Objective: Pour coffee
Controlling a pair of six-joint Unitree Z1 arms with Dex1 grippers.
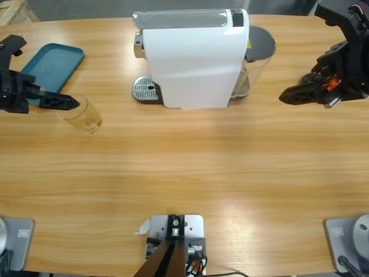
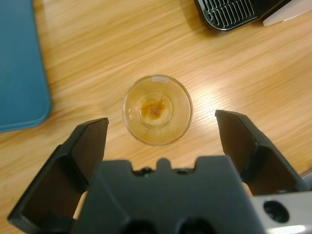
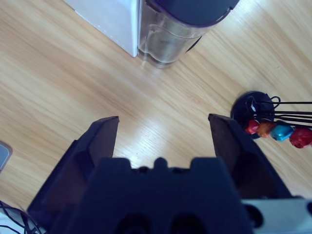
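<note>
Left tool (image 2: 161, 126) wide above glass (image 2: 157, 109) | right tool (image 3: 163, 134) wide, capsules (image 3: 278, 131) partly cut off

One long wooden surface (image 1: 184, 173) carries one white boxy coffee machine (image 1: 196, 63), one small clear drinking glass (image 2: 157, 109), one flat teal plastic tray (image 1: 52, 64) and one black wire capsule stand (image 3: 256, 108) with four round coloured capsules (image 3: 275, 132).

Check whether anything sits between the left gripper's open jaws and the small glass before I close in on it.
Nothing visible does. The left gripper hangs over the small glass with its jaws open and only the glass and bare table in view between them. The teal tray lies off to one side, and the coffee machine's drip grille is farther off.
</note>
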